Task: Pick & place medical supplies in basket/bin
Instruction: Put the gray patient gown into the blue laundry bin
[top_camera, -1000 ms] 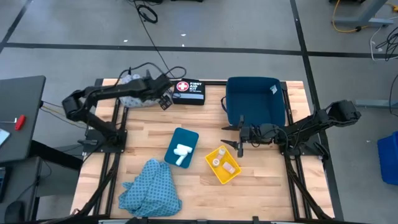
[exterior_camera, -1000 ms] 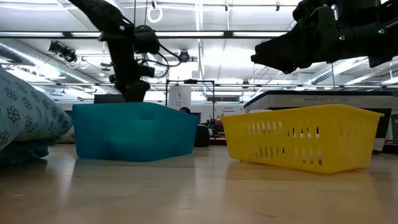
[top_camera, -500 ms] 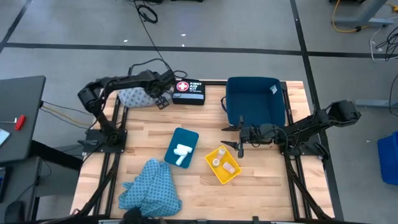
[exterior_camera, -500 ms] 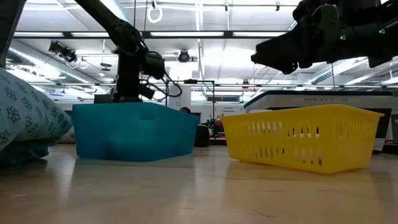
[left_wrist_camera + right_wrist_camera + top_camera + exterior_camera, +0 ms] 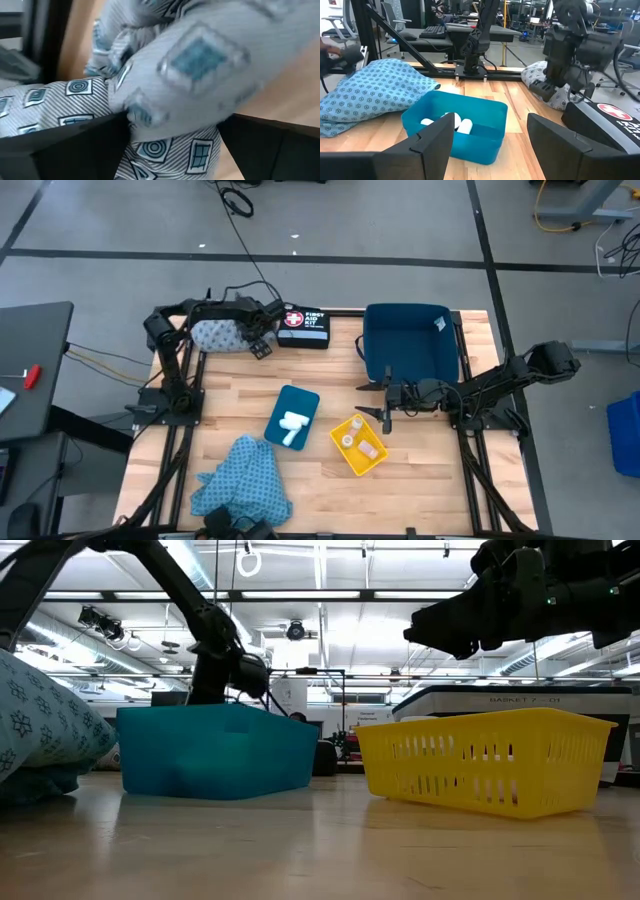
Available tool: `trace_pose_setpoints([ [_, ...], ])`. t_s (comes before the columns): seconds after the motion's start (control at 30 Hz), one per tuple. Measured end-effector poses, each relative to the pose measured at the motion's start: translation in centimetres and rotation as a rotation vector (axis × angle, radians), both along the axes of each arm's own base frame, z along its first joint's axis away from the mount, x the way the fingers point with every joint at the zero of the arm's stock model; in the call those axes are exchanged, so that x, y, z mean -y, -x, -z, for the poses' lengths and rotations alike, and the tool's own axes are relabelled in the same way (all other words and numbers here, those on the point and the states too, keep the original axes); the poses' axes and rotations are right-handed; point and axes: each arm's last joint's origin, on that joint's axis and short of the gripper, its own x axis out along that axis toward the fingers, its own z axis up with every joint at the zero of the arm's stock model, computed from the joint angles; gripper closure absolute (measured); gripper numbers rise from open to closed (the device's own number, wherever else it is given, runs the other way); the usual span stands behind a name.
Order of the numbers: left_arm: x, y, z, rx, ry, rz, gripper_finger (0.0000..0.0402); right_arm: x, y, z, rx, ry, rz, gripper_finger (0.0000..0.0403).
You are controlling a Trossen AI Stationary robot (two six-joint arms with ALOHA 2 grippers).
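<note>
A pale patterned cloth [image 5: 215, 335] lies bunched at the table's far left corner, and my left gripper [image 5: 252, 340] stands open over its right end, pointing steeply down. In the left wrist view a bulge of this cloth [image 5: 170, 85] fills the gap of the gripper [image 5: 170, 137]. A second, blue-green cloth [image 5: 242, 485] lies heaped at the near left. White rolls [image 5: 292, 423] lie in a small teal bin [image 5: 285, 402]. Tiny vials [image 5: 362, 445] lie in a yellow basket [image 5: 345, 460]. My right gripper [image 5: 388, 408] hangs open and level at mid-table, right of the basket. My left gripper has come at the pale cloth from above, slanting down, its open fingers on either side of a bulging fold [image 5: 150, 115]. The fold lies against the inner sides of both fingers [image 5: 75, 150]. The cloth rests on the table, slack.
A black first aid pouch [image 5: 303, 327] lies at the far edge, just right of my left gripper. A large dark-blue bin [image 5: 410, 340] stands at the far right. Bare wood lies between the teal bin and the pale cloth.
My left gripper has gone down onto the pale cloth and tipped to point more steeply down, while the arm's elbow has swung toward the table's far edge. Its fingers have stayed open.
</note>
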Motion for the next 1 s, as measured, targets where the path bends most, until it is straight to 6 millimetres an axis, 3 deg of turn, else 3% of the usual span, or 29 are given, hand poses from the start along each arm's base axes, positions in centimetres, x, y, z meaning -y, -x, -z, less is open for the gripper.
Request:
trace_pose_setpoints([
  [0.2, -0.4, -0.5, 2.1, -0.046, -0.009, -0.031, 0.0148, 0.0, 0.0, 0.0, 0.0, 0.0, -0.001, 0.0145],
  [0.3, -0.4, -0.4, 2.2, -0.047, -0.025, -0.057, 0.0217, -0.1, 0.0, 0.0, 0.0, 0.0, -0.002, 0.0145],
  [0.43, -0.3, -0.2, 1.8, -0.053, -0.041, -0.072, 0.0345, -0.1, 0.0, 0.0, 0.0, 0.0, -0.002, 0.0145],
  [0.47, -0.3, -0.2, 1.6, -0.05, -0.051, -0.077, 0.0355, -0.1, 0.0, 0.0, 0.0, 0.0, -0.002, 0.0145],
  [0.6, 0.6, -0.3, 0.2, -0.068, -0.106, -0.051, 0.0355, -0.1, 0.0, 0.0, 0.001, -0.002, -0.002, 0.0145],
  [0.9, 4.2, 0.0, -6.9, 0.027, -0.339, -0.004, 0.0355, -0.1, 0.0, -0.3, 0.027, -0.002, -0.007, 0.0145],
  [1.0, 5.2, 0.4, -8.8, 0.095, -0.381, -0.005, 0.0355, -0.3, 0.0, -0.8, 0.079, -0.003, -0.083, 0.0145],
])
